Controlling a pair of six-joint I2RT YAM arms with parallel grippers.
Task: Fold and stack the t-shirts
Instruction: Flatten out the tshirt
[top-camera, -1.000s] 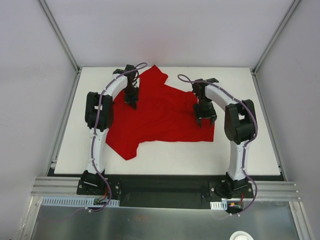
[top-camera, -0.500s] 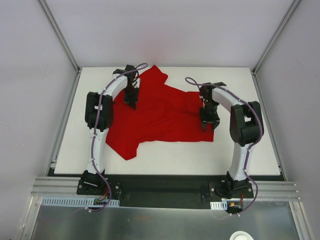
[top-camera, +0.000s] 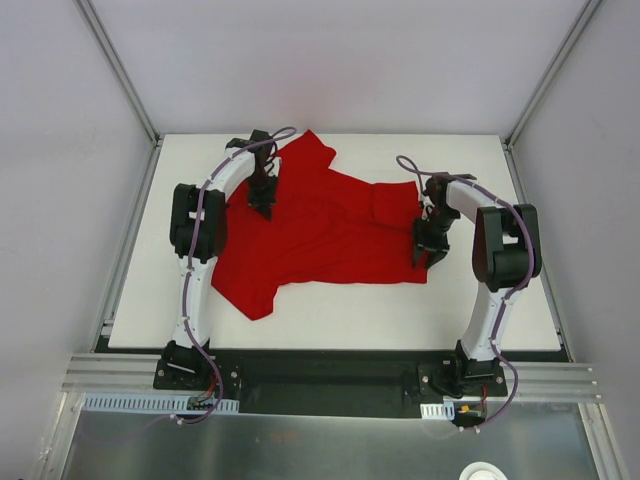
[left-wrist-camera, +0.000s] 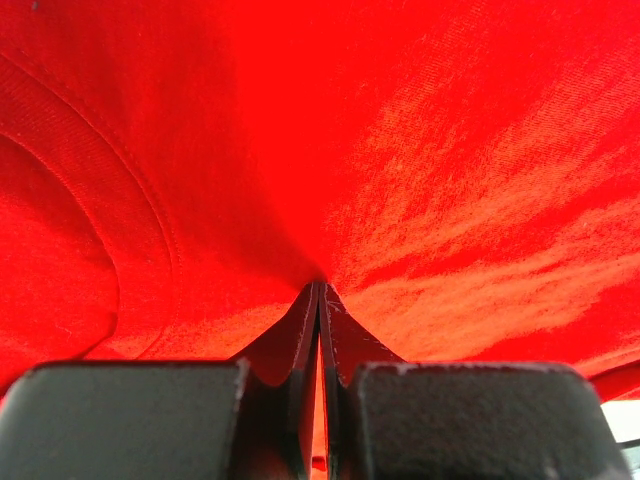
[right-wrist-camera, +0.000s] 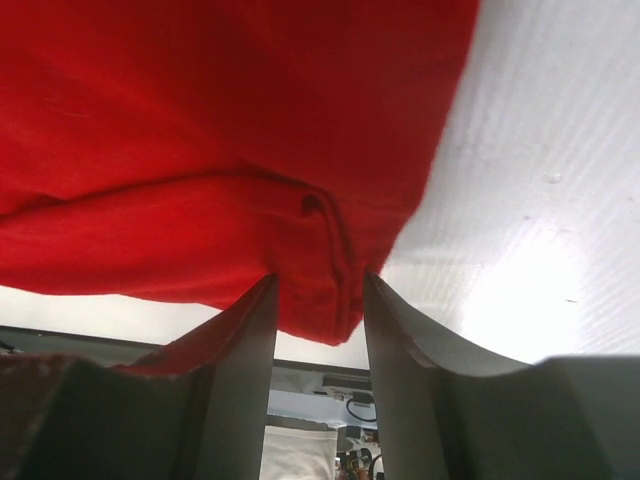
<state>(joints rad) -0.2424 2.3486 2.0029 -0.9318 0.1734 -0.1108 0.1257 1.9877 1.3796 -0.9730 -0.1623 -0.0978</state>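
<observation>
The red t-shirt lies spread and rumpled on the white table. My left gripper is on the shirt's far left part, near a sleeve. In the left wrist view it is shut and pinches a peak of the red cloth. My right gripper is at the shirt's near right corner. In the right wrist view it is open, and the hemmed corner of the shirt hangs between the jaws, with the fingers on either side.
Bare white table lies right of the shirt's corner. Grey walls with metal posts enclose the table on the left, right and far sides. A black rail and the arm bases run along the near edge.
My right gripper has moved to the right and nearer, from the shirt's right side to its near right corner. The left arm and its pinch have not moved.
</observation>
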